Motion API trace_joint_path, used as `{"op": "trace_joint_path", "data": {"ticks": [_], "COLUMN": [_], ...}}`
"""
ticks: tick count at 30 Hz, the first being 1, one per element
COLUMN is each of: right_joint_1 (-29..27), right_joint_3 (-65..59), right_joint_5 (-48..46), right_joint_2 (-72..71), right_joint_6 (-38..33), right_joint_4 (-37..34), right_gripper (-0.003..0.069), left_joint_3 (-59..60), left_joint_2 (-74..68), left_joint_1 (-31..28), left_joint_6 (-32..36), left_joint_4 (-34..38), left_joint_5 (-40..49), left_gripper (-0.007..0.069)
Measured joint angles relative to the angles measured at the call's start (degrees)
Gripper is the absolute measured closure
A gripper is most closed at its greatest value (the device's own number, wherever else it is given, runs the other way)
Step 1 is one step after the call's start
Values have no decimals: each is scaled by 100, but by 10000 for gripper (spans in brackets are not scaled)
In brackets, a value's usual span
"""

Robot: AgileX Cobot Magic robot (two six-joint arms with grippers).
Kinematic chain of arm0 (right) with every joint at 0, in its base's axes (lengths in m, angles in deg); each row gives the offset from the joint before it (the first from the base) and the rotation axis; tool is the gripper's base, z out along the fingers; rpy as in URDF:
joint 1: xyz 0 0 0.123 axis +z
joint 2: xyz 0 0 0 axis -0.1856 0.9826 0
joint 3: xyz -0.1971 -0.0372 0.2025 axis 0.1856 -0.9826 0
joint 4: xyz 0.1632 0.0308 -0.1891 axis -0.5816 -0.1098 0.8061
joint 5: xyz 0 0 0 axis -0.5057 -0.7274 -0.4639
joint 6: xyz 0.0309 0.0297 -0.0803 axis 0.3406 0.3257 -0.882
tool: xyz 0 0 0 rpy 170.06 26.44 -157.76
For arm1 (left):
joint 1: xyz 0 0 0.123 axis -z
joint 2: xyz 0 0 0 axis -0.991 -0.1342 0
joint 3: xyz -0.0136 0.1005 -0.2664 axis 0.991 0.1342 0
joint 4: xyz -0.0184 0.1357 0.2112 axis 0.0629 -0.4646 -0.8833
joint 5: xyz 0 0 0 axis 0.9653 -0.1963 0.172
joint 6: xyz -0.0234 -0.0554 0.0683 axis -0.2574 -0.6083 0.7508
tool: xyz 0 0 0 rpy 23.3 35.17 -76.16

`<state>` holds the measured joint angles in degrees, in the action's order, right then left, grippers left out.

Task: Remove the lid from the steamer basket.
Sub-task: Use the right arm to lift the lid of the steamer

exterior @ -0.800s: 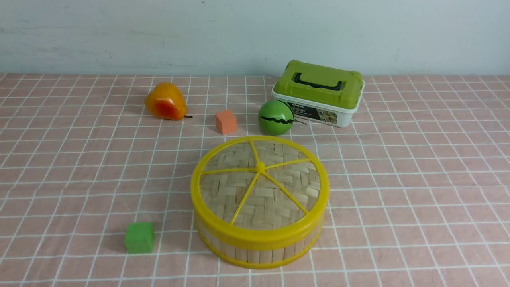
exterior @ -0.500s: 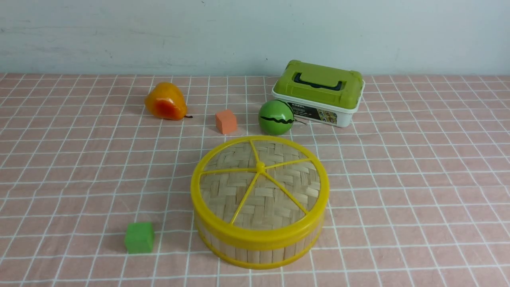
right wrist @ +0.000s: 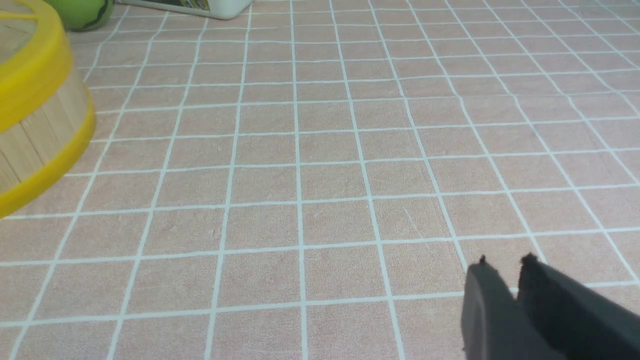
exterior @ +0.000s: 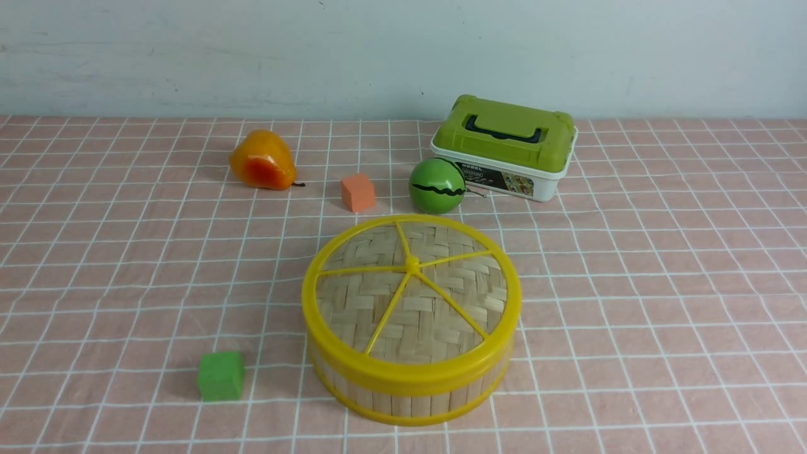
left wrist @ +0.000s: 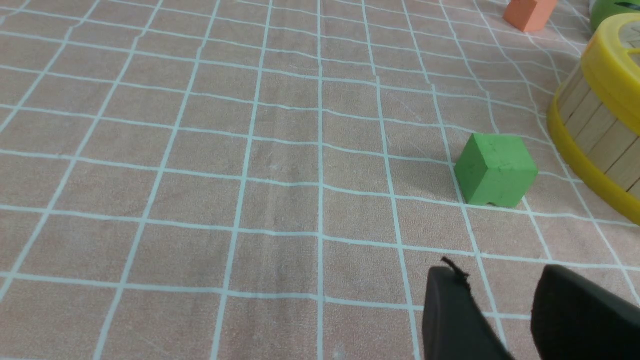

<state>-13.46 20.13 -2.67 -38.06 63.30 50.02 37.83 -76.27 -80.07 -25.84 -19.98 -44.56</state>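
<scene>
The steamer basket [exterior: 403, 396] stands in the middle of the pink checked cloth. The lid [exterior: 411, 296] lies flat on it, woven bamboo with a yellow rim, spokes and a small centre knob. Neither arm shows in the front view. In the left wrist view my left gripper [left wrist: 500, 272] is open above bare cloth with nothing between its fingers, and the basket's wall [left wrist: 600, 130] is off to one side. In the right wrist view my right gripper [right wrist: 505, 264] is shut on nothing, over bare cloth, well away from the basket [right wrist: 35, 135].
A green cube [exterior: 220, 376] sits left of the basket, close to my left gripper [left wrist: 495, 170]. Behind the basket are an orange cube [exterior: 357, 192], a green striped ball [exterior: 436, 185], a white box with a green lid [exterior: 504, 148] and a toy pear [exterior: 261, 161].
</scene>
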Motion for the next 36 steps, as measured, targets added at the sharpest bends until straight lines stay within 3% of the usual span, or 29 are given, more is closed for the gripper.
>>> {"op": "trace_joint_path", "data": {"ticks": [36], "right_joint_1": [0], "right_joint_3": [0], "right_joint_5": [0], "right_joint_2": [0], "right_joint_6": [0], "right_joint_4": [0], "right_gripper": [547], "left_joint_3": [0], "left_joint_2": [0], "left_joint_1": [0], "left_joint_6": [0], "left_joint_4": [0], "left_joint_5": [0], "left_gripper": [386]}}
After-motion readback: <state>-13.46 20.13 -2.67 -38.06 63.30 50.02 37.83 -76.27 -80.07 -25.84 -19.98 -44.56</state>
